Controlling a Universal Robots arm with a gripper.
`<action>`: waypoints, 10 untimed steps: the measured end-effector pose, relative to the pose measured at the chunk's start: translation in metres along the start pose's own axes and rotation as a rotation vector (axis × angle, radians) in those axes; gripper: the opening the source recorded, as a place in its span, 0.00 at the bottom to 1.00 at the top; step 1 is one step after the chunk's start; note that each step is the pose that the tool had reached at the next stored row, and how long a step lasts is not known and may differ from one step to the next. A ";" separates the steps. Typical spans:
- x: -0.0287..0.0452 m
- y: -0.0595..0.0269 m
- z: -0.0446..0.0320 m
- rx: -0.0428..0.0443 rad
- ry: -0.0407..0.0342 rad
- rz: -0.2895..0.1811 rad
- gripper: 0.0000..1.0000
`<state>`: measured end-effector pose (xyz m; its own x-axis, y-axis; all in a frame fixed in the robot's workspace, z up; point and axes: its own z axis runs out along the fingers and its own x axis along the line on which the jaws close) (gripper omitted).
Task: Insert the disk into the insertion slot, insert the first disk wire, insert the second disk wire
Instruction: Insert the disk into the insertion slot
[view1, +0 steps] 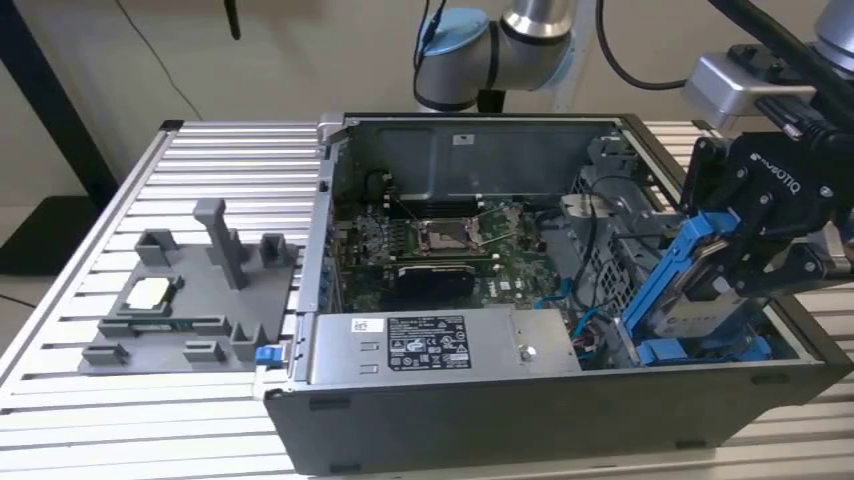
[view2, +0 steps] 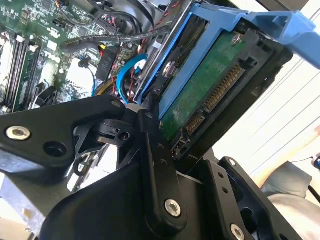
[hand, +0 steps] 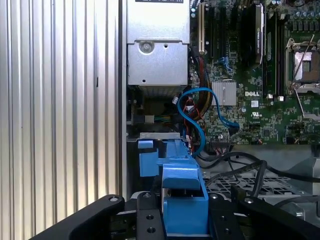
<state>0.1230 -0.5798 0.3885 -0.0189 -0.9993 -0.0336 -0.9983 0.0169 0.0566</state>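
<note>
My gripper (view1: 742, 268) is shut on the disk (view1: 690, 318), a silver-grey drive in a bright blue carrier. It holds the disk steeply tilted, with its lower end down in the insertion slot (view1: 671, 352) at the front corner of the open computer case, on the exterior view's right. In the second wrist view the disk's green circuit board (view2: 210, 95) and connector face the camera between the black fingers (view2: 150, 150). In the first wrist view the blue carrier (hand: 182, 192) sits between the gripper's jaws. A loose blue disk wire (hand: 194, 122) curls over the motherboard beside the slot.
A grey labelled power-supply box (view1: 441, 345) lies along the case's front wall, next to the slot. The motherboard (view1: 447, 240) covers part of the case floor. A grey parts fixture (view1: 187, 300) rests on the slatted aluminium table (view1: 80, 400) at the exterior view's left.
</note>
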 end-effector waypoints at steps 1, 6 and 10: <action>0.0000 0.0000 0.0001 0.0000 0.0000 0.000 0.33; 0.0000 0.0000 0.0004 0.0000 0.0000 0.000 0.33; 0.0000 0.0000 0.0006 0.0000 0.0000 0.000 0.40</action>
<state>0.1230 -0.5798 0.3879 -0.0189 -0.9993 -0.0335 -0.9983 0.0170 0.0566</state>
